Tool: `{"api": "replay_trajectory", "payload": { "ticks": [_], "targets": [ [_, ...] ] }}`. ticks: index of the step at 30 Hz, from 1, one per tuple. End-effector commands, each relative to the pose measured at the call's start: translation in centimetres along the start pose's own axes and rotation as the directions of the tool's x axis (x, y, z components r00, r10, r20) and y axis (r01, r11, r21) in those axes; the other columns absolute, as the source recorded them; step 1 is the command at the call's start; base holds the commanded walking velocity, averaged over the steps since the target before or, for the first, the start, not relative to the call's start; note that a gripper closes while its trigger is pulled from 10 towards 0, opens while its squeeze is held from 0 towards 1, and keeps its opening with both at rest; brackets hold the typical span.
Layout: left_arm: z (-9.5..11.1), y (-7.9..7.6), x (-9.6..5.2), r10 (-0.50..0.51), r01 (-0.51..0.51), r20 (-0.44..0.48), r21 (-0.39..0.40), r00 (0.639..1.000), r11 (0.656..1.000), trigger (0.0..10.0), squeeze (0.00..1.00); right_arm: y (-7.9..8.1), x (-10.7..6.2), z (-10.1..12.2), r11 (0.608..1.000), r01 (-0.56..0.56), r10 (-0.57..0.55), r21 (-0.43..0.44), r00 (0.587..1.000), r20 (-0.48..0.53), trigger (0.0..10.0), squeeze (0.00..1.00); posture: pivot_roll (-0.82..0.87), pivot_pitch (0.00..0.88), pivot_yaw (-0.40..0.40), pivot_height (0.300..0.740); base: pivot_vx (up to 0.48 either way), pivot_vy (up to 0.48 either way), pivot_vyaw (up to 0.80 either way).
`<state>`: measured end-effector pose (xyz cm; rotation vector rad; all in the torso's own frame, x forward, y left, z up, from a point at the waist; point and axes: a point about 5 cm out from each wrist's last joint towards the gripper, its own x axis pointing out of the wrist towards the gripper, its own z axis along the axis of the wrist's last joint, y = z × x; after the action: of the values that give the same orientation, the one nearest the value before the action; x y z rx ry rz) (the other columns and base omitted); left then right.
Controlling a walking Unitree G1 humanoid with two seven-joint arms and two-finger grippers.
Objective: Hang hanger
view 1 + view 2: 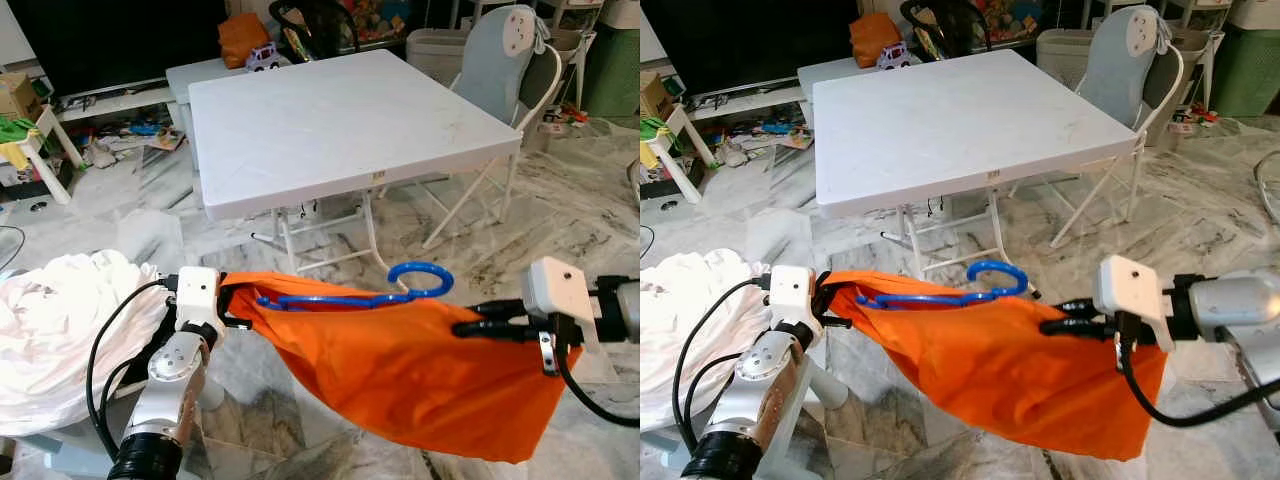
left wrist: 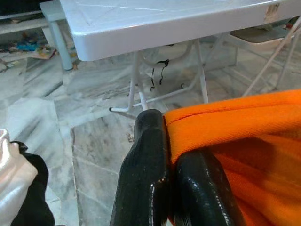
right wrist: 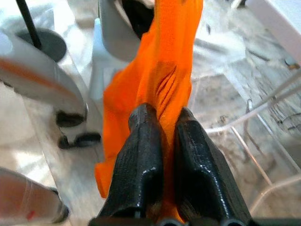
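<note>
- The left gripper (image 1: 236, 305) is pinching the left edge of the orange garment (image 1: 400, 370); in the left wrist view its two black fingers (image 2: 146, 174) are pressing together with only a fold of the orange cloth between them.
- The right gripper (image 1: 468, 328) is gripping the same garment at its right side; in the right wrist view its fingers (image 3: 141, 169) are closing narrowly on a bunched ridge of the fabric, which is hanging away below them.
- Between the two grippers the garment is stretching out at the top and sagging into a loose pouch underneath, hanging above the marble floor (image 1: 600, 200).
- The blue hanger (image 1: 370, 293) is lying along the garment's top edge, its bar just inside the opening and its round hook (image 1: 422, 279) sticking up clear of the cloth, nearer the right gripper than the left.
- To the near left, a heap of white cloth (image 1: 50, 330) is lying beside the left arm.
- Farther off, a white folding table is standing on the floor, its tabletop (image 1: 340, 125) well apart from the garment.
- At the far right of the table a pale chair (image 1: 500, 60) is standing, and at the far left toys and clutter (image 1: 130, 135) are lying on the floor.
</note>
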<state>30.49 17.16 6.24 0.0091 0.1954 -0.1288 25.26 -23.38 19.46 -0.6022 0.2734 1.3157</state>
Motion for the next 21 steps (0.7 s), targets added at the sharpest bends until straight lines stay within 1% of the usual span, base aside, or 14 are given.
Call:
{"api": "replay_trajectory", "payload": {
  "ticks": [1, 3, 5, 6, 9, 10, 11, 12, 13, 14, 15, 18, 19, 21],
  "targets": [
    [-1.1, 3.2, -0.7, 0.108, -0.110, -0.079, -0.026, 0.991, 0.994, 0.0, 0.00, -0.8, -1.7, 2.3, 0.998, 0.023, -0.020, -0.057, 0.998, 0.060, 10.0, 0.00, -0.13, 0.000, 0.106, 0.740, 0.000, 0.000, 0.00],
    [-1.4, 2.8, -0.8, 0.092, -0.094, -0.092, -0.025, 0.992, 0.995, 0.0, 0.00, -1.3, -1.8, 2.9, 0.997, 0.059, -0.053, -0.053, 0.994, 0.099, 10.0, 0.00, -0.13, 0.000, 0.106, 0.740, 0.000, 0.000, 0.00],
    [-1.8, 2.0, -0.9, 0.051, -0.054, -0.103, -0.025, 0.993, 0.998, 0.0, 0.00, -2.2, -1.9, 3.3, 0.990, 0.128, -0.119, -0.054, 0.983, 0.140, 10.0, 0.00, -0.13, 0.000, 0.106, 0.740, 0.000, 0.000, 0.00],
    [-2.1, 1.4, -1.0, 0.020, -0.024, -0.116, -0.033, 0.993, 0.999, 0.0, 0.00, -2.8, -1.9, 3.5, 0.983, 0.176, -0.167, -0.045, 0.972, 0.168, 10.0, 0.00, -0.13, 0.000, 0.105, 0.740, 0.000, 0.000, 0.00],
    [-2.7, -0.1, -1.4, -0.054, 0.050, -0.134, -0.032, 0.990, 0.998, 0.0, 0.00, -3.6, -1.6, 3.7, 0.967, 0.253, -0.246, -0.006, 0.943, 0.225, 10.0, 0.00, -0.13, 0.000, 0.102, 0.740, 0.000, 0.000, 0.00],
    [-2.8, -0.7, -1.5, -0.081, 0.080, -0.126, -0.012, 0.989, 0.997, 3.9, 0.00, -3.8, -1.2, 3.8, 0.960, 0.281, -0.275, 0.013, 0.929, 0.248, 10.0, 0.00, -0.13, 0.000, 0.100, 0.740, 0.000, 0.000, 0.00],
    [-2.9, -1.2, -1.6, -0.099, 0.100, -0.120, 0.002, 0.988, 0.995, 10.0, 0.00, -4.0, -0.9, 3.8, 0.954, 0.300, -0.296, 0.027, 0.918, 0.264, 10.0, 0.00, -0.13, 0.000, 0.100, 0.740, 0.000, 0.000, 0.00],
    [-2.9, -1.8, -1.7, -0.121, 0.122, -0.105, 0.003, 0.987, 0.993, 10.0, 0.06, -4.3, -0.4, 3.9, 0.943, 0.329, -0.331, 0.053, 0.900, 0.285, 10.0, 0.00, -0.13, 0.000, 0.098, 0.740, 0.000, 0.000, 0.00],
    [-2.8, -2.7, -1.9, -0.148, 0.147, -0.083, -0.011, 0.986, 0.989, 10.0, 1.00, -4.5, 0.6, 4.0, 0.930, 0.358, -0.366, 0.084, 0.879, 0.305, 10.0, 0.00, -0.12, 0.000, 0.092, 0.740, 0.000, 0.000, 0.00],
    [-2.8, -2.7, -1.9, -0.148, 0.147, -0.083, -0.011, 0.986, 0.989, 10.0, 1.00, -4.5, 0.6, 4.0, 0.930, 0.358, -0.366, 0.084, 0.879, 0.305, 10.0, 0.00, -0.12, 0.000, 0.092, 0.740, 0.000, 0.000, 0.00],
    [-2.6, -3.4, -2.0, -0.177, 0.177, -0.061, 0.000, 0.982, 0.984, 10.0, 1.00, -4.4, 1.7, 3.8, 0.930, 0.355, -0.368, 0.099, 0.876, 0.311, 10.0, 0.00, -0.12, 0.000, 0.088, 0.740, 0.000, 0.000, 0.00],
    [-2.1, -4.1, -2.2, -0.219, 0.220, -0.019, 0.053, 0.975, 0.974, 10.0, 1.00, -4.1, 2.8, 3.4, 0.935, 0.341, -0.355, 0.098, 0.887, 0.297, 10.0, 0.00, -0.11, 0.000, 0.079, 0.740, 0.000, 0.000, 0.00],
    [-1.9, -4.5, -2.5, -0.257, 0.256, -0.002, 0.080, 0.966, 0.963, 10.0, 1.00, -4.2, 3.4, 3.0, 0.936, 0.338, -0.352, 0.096, 0.896, 0.272, 10.0, 0.00, -0.11, 0.000, 0.078, 0.740, 0.000, 0.000, 0.00],
    [-2.0, -4.9, -2.7, -0.288, 0.287, -0.001, 0.099, 0.958, 0.953, 10.0, 1.00, -4.3, 3.8, 2.5, 0.936, 0.342, -0.353, 0.088, 0.904, 0.241, 10.0, 0.00, -0.11, 0.000, 0.078, 0.740, 0.000, 0.000, 0.00]
  ]
}}
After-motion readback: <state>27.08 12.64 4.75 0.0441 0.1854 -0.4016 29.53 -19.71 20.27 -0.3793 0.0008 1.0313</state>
